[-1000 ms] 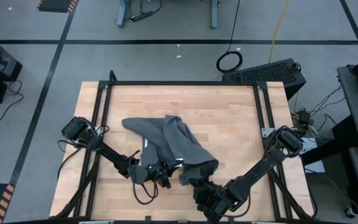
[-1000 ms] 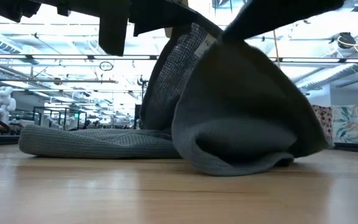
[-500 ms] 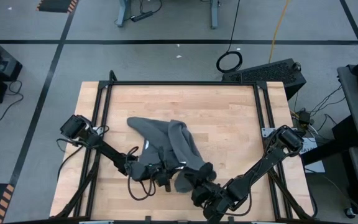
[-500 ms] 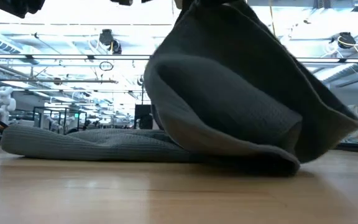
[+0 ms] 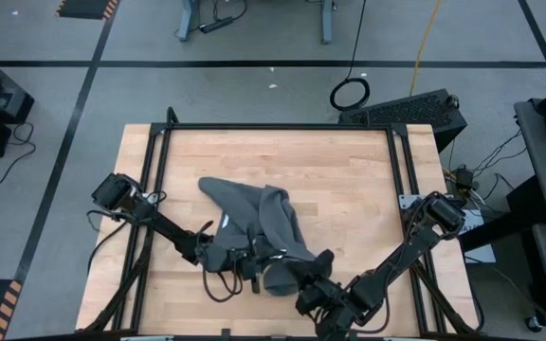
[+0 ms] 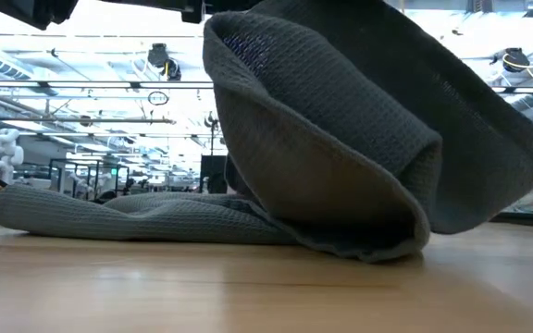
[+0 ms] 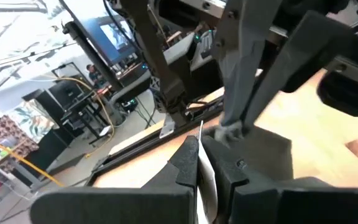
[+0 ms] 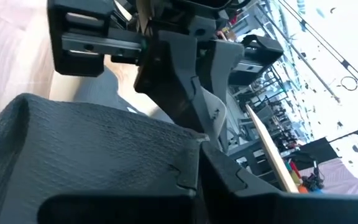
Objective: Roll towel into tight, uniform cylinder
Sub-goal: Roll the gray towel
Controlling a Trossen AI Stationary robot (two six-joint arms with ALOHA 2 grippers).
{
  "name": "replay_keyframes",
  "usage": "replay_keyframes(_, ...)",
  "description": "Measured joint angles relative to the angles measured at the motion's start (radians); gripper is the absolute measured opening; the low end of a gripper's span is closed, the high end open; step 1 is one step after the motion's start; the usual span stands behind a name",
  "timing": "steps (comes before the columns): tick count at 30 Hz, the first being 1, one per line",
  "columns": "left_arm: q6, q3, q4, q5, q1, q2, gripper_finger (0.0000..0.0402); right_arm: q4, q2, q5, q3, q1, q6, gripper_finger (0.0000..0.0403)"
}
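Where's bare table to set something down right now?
Free: the wood between the towel and the table frame's far rail, and the right side beside the right rail. Crowded: the near edge, where left tool and right tool pinch the towel.

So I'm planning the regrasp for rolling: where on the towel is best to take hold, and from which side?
Probably the free far edge of the towel, the flat tail lying on the table. It is thin and uncrumpled there, so come from above at the far-left side. The near end is bunched and lifted, both the left gripper and right gripper shut on it.
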Motion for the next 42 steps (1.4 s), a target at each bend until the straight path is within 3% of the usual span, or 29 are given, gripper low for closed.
replay_keyframes(11,-0.001,0.000,0.004,0.008,-0.002,0.000,0.0015,-0.008,0.000,0.035,0.000,0.006,0.011,0.0012)
replay_keyframes(18,-0.026,0.000,0.004,0.043,-0.003,0.000,0.0015,-0.007,0.000,0.103,0.000,0.007,0.016,0.0096)
replay_keyframes(24,-0.026,0.000,0.013,0.048,-0.004,0.000,0.0015,-0.019,0.000,0.038,0.000,-0.006,0.061,0.0166)
replay_keyframes(28,-0.026,0.000,0.013,0.050,-0.003,0.000,0.0015,-0.062,0.000,0.020,0.000,-0.014,0.104,0.0181)
replay_keyframes(34,-0.026,0.000,0.013,0.092,-0.003,0.000,0.0015,-0.108,0.000,-0.034,0.001,-0.024,0.160,0.0141)
replay_keyframes(42,-0.026,0.000,0.007,0.091,-0.004,0.000,0.0016,-0.116,0.000,-0.084,0.001,-0.028,0.172,0.0012)
